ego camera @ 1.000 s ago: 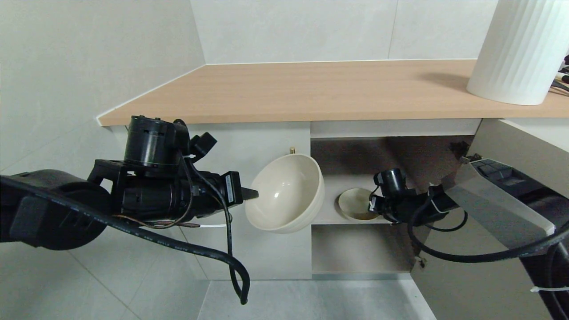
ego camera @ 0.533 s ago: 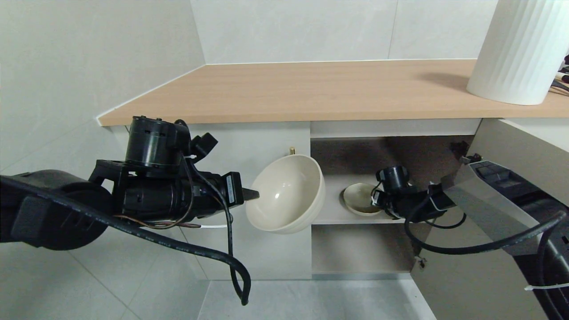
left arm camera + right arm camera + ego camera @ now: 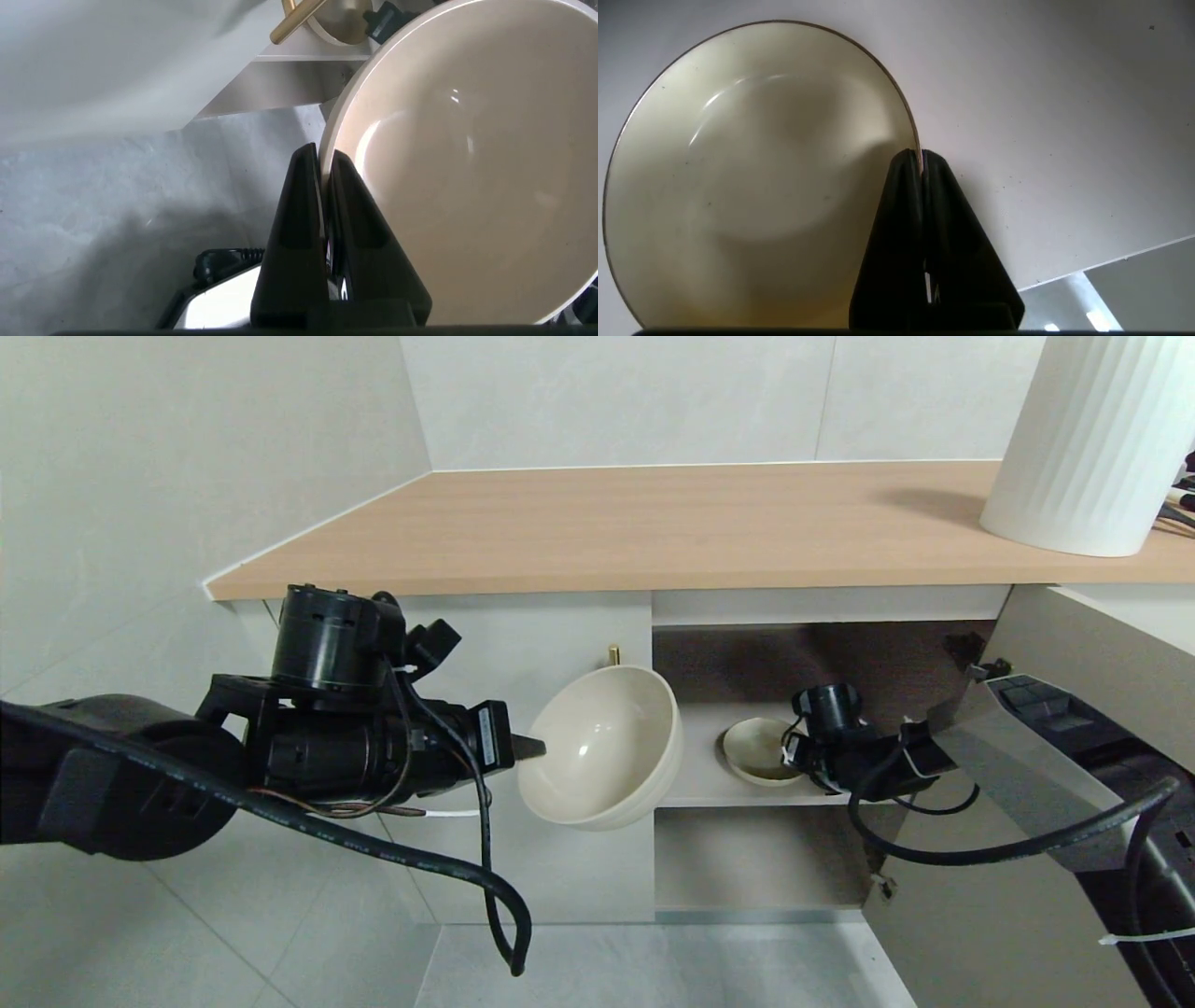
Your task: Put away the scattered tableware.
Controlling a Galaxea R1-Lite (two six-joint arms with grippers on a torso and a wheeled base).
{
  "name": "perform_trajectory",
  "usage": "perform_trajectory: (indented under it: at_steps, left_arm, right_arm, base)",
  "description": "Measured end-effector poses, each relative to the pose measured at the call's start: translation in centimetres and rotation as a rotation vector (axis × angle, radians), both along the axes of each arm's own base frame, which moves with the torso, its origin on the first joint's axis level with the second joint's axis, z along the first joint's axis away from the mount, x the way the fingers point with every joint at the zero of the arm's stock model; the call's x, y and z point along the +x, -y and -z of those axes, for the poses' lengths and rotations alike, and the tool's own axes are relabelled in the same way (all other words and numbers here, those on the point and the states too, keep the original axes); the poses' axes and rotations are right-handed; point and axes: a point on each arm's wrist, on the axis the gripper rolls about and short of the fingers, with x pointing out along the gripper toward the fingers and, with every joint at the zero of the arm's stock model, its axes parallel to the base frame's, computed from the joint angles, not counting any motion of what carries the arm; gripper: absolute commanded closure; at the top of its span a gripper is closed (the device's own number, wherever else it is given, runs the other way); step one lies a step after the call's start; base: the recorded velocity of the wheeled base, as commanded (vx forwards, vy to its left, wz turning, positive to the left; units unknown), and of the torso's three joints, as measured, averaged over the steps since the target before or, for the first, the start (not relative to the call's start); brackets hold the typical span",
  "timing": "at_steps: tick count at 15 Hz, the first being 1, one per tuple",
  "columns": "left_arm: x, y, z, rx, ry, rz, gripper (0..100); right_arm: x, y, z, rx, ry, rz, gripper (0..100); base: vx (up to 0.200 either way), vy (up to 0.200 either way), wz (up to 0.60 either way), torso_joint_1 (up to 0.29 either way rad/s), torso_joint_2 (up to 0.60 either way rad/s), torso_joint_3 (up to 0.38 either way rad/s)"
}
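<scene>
Clamps the left tool (image 3: 532, 745) tight on the rim of a large cream bowl (image 3: 602, 747), one finger inside the wall and one outside. Holds the cream bowl in the air, tipped onto its side, hollow turned back toward the left arm and the head camera. Hangs it in front of the closed cabinet door (image 3: 560, 644), right at the edge of the open compartment, with the upper rim just under the brass knob (image 3: 614, 654) of that door.

Pinches the right tool (image 3: 792, 753) together on the thin rim of a small dish (image 3: 754, 749), pale and shallow, with the edge caught between the two dark fingers. Reaches with the right arm into the open compartment, at the middle shelf (image 3: 695, 795). Finds the small dish there slightly tilted, hollow up; cannot tell whether resting on the shelf or held just over it. Sets cream bowl and small dish apart, with the compartment's edge between them.

Carries on the wooden desk (image 3: 653, 523) above the cabinet a tall white ribbed vase (image 3: 1088, 439), far to the right. Has the open door (image 3: 1092, 644) swung out on the right, beside the right arm. Below all this, grey tiled floor (image 3: 653, 961)
</scene>
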Motion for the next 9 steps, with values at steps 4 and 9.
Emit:
perform_trajectory:
  at_steps: [4, 9]
  left_arm:
    - [0.08, 0.08, 0.18, 0.002, -0.005, 0.002, 100]
    - [0.25, 0.39, 0.74, 0.040, -0.001, -0.002, 100]
  right_arm:
    - [-0.01, 0.00, 0.01, 0.000, 0.000, 0.000, 0]
    - [-0.80, 0.12, -0.55, 0.004, -0.012, 0.001, 0]
  base:
    - [0.000, 0.000, 0.00, 0.000, 0.00, 0.000]
    - [0.000, 0.000, 0.00, 0.000, 0.00, 0.000]
